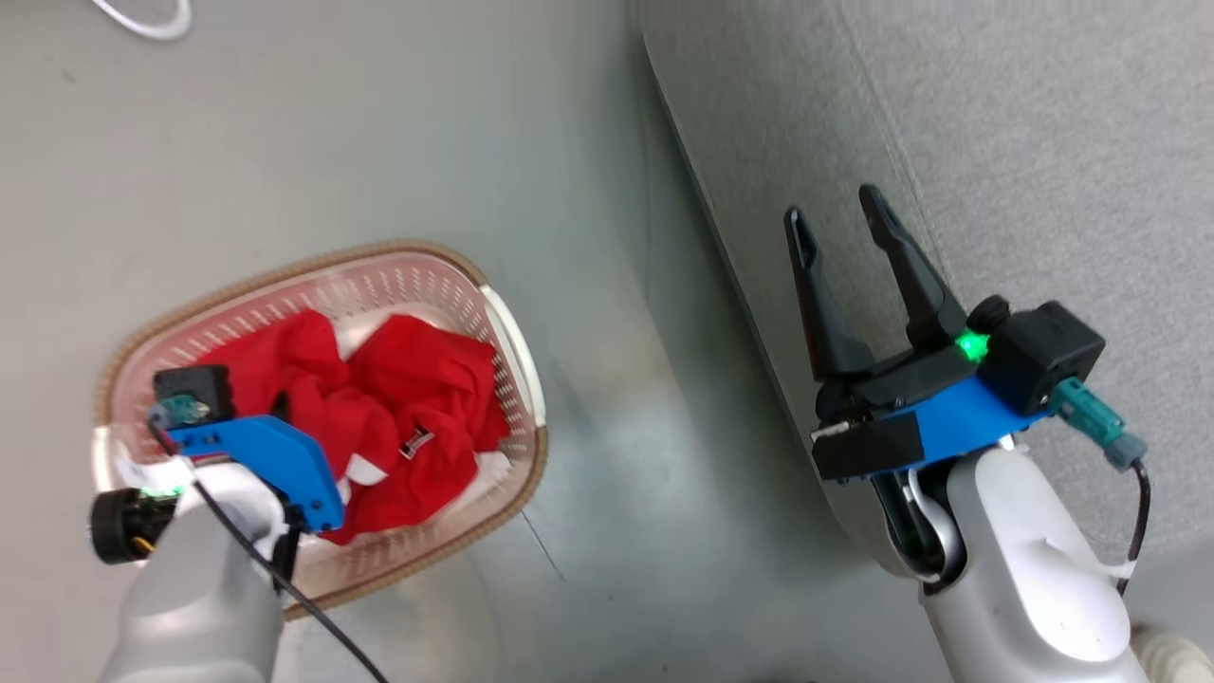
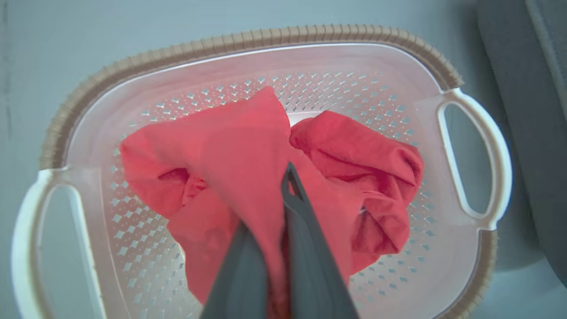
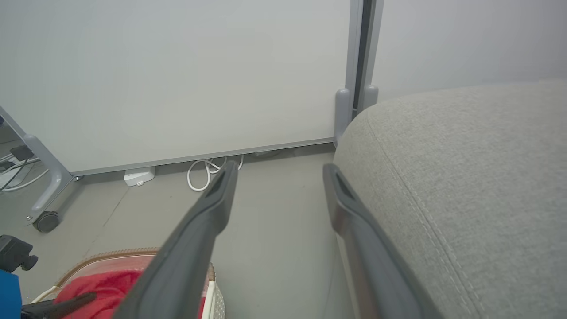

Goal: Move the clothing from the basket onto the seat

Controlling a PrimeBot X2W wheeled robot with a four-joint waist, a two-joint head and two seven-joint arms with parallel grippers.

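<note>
I read left gripper [image 2: 283, 186] down in basket [image 1: 379, 249], fingers pinched tight on fold of red clothing [image 1: 417, 389]. Clothing lies bunched in two lumps inside basket, which sits on grey floor [image 1: 332, 123] at left. Right gripper [image 1: 833, 209] hovers at right, over rounded edge of seat [image 1: 1043, 142], fingers spread wide, nothing between them. Strip of floor separates basket from seat. White cable [image 1: 142, 19] loops on floor at far left.

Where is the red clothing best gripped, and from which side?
Probably a raised fold near the heap's middle, from straight above: the clothing lies crumpled inside the basket, whose walls block the sides. The left claw is shut on such a fold.
</note>
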